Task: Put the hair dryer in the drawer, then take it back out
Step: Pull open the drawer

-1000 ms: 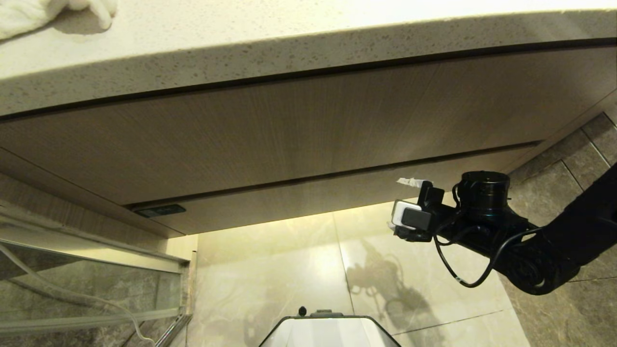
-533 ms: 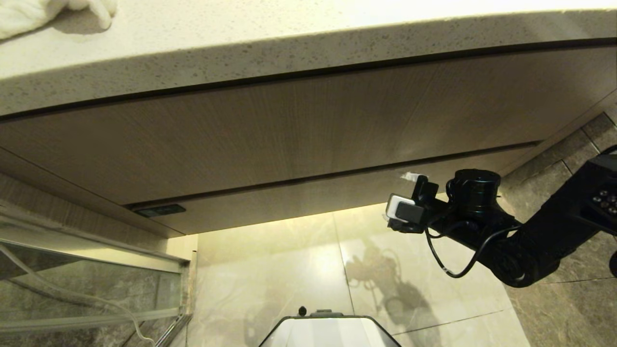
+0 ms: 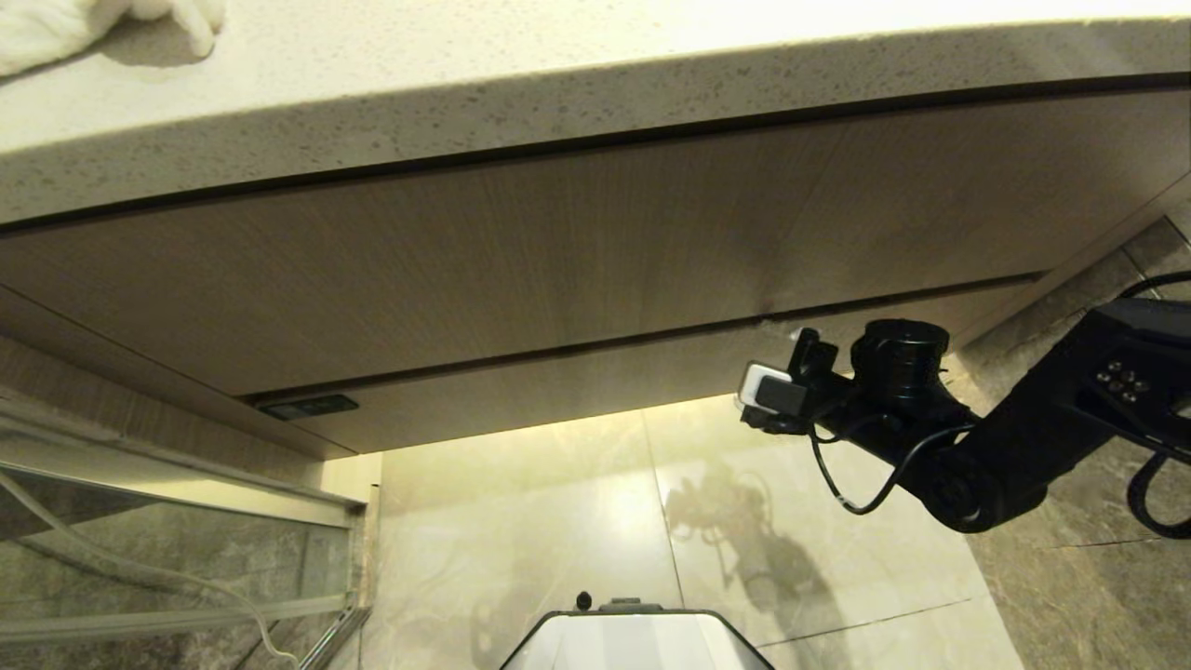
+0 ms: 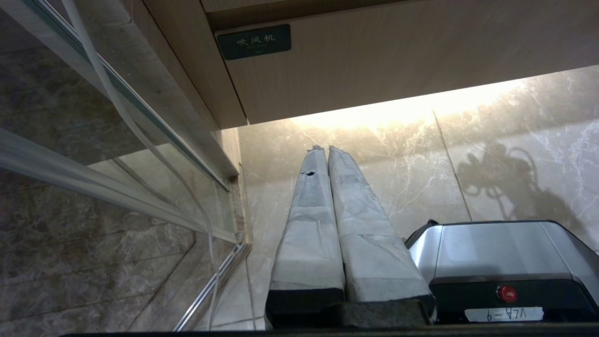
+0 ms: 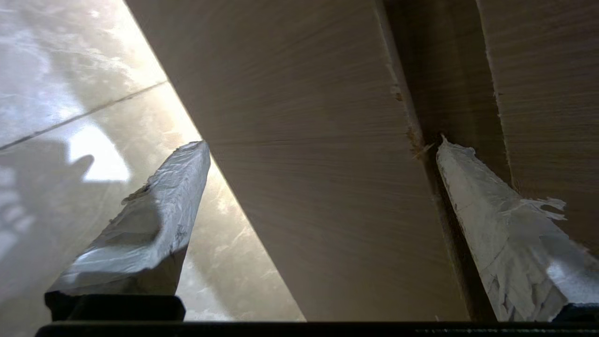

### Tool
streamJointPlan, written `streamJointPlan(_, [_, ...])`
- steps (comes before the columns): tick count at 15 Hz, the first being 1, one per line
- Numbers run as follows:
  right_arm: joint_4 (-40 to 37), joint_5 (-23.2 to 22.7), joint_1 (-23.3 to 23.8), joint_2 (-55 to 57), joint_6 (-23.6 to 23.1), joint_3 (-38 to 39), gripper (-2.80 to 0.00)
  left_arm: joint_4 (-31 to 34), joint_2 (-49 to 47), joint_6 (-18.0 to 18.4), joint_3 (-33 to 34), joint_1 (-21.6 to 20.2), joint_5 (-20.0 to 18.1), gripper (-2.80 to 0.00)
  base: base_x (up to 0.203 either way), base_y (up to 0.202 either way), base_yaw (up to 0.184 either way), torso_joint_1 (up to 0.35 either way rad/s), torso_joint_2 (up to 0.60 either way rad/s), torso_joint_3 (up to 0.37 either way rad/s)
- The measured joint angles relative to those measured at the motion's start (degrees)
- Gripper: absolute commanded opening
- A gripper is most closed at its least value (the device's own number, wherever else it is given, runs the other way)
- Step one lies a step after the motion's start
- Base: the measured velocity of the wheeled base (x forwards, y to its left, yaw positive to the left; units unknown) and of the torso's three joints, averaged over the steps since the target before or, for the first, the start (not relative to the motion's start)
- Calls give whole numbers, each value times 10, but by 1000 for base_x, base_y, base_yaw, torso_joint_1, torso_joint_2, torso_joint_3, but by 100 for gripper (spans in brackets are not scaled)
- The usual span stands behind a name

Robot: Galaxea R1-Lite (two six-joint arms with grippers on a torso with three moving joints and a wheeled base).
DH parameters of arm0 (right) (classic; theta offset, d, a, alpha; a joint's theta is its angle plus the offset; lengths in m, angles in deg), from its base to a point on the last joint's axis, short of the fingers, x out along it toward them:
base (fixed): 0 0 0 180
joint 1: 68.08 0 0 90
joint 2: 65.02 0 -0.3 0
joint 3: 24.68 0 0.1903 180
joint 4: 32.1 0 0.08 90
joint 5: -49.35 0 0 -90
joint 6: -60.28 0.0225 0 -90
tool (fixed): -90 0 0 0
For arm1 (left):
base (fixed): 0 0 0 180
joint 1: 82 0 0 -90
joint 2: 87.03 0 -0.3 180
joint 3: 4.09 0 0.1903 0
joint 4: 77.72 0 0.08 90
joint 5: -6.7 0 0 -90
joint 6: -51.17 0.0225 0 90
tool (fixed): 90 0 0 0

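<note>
The right gripper's [image 5: 323, 145] fingers [image 5: 154, 206] stand spread wide and grasp nothing, and between them lies the low front of the drawer [image 3: 577, 386]: one finger is out over the lit floor [image 3: 577, 521] below the front's lower edge, the other has its tip at the dark seam that parts the drawer from the taller wood panel [image 3: 558, 251] above. So the front's long axis runs crosswise to the fingers, and its short height is what they straddle; I judge the coming move to be a clench on that front and a pull outward. In the head view this gripper sits at the drawer's right-hand stretch, reached in from the robot's right. The left gripper [image 4: 327, 154], fingers pressed together and empty, points at the floor near the drawer's left end, by a small dark label [image 4: 253, 41], further from any hold. The drawer is closed under the worktop [image 3: 465, 84], and the hair dryer shows in no view
</note>
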Motion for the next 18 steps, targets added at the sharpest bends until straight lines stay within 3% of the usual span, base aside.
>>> streamJointPlan(9, [-1,4,28,51,6,-42,0,1,0,0,0,0,0,-280,0,0,0,0,0,0])
streamJointPlan(16, [-23,37,33,48,25,-34,0,0,0,0,-1,0,0,-280,0,0,0,0,0,0])
streamJointPlan(18, [-73,65,34,37,33,-32,0,0,0,0,-1,0,0,-280,0,0,0,0,0,0])
